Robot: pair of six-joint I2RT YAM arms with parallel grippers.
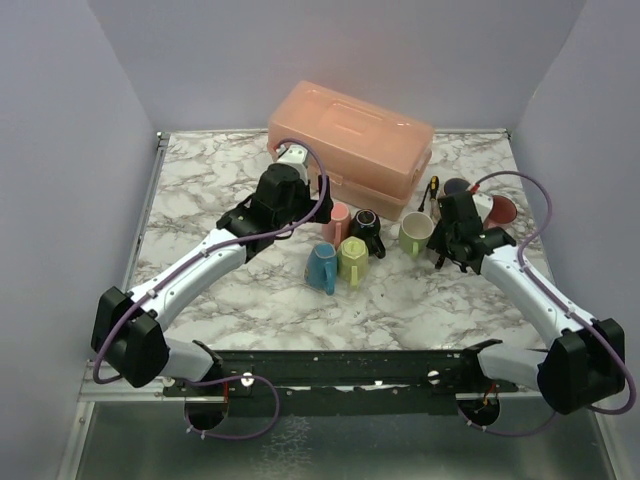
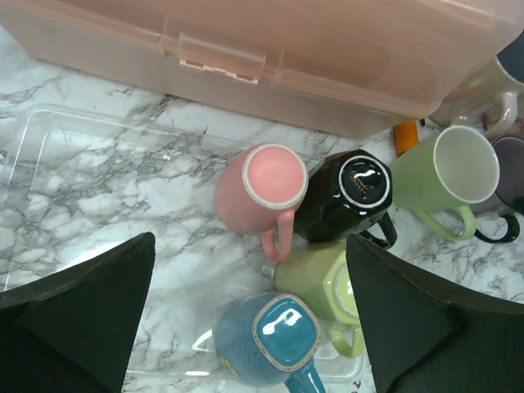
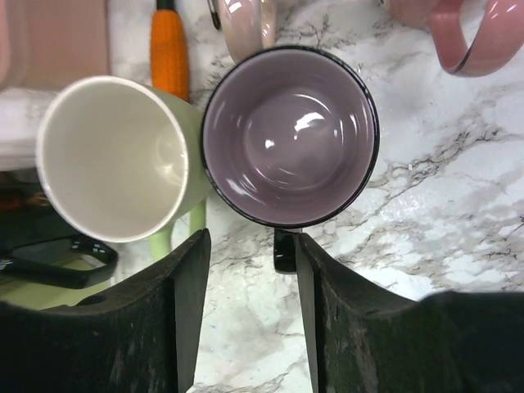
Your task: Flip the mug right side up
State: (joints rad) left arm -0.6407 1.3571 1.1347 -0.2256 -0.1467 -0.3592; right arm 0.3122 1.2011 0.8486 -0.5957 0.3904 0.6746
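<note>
Bench [image 1: 200, 200] seen from above, with both wrist views.

**Right gripper** [image 3: 250, 237]: held over the right half of the bench, well in from the right edge. Its fingers are parted and grip nothing. The short black handle of the purple-lined mug [image 3: 291, 135] lies in the gap between them, close against the finger on the right of the wrist view.

**Purple-lined mug:** stands right side up, with its mouth facing the wrist camera and its black rim fully visible. In the top view the gripper hides it. Its wall touches, or very nearly touches, a light green mug [image 3: 110, 155], also upright, on the side toward the bench centre.

**Beyond these two mugs:** a screwdriver [image 3: 169, 49] with an orange handle lies toward the far edge, and a pink mug [image 3: 458, 33] sits toward the far right corner.

**Left gripper** [image 2: 250, 237]: fingers spread wide, holding nothing. It hangs above four mugs at the middle of the bench, all bottom up on a clear tray [image 2: 33, 123]:
- salmon mug [image 2: 258, 188]
- black mug [image 2: 352, 196]
- yellow-green mug [image 2: 323, 282]
- blue mug [image 2: 274, 336]

**Far edge:** a translucent pink box [image 1: 350, 145], lid shut, lies just behind the four mugs.
</note>
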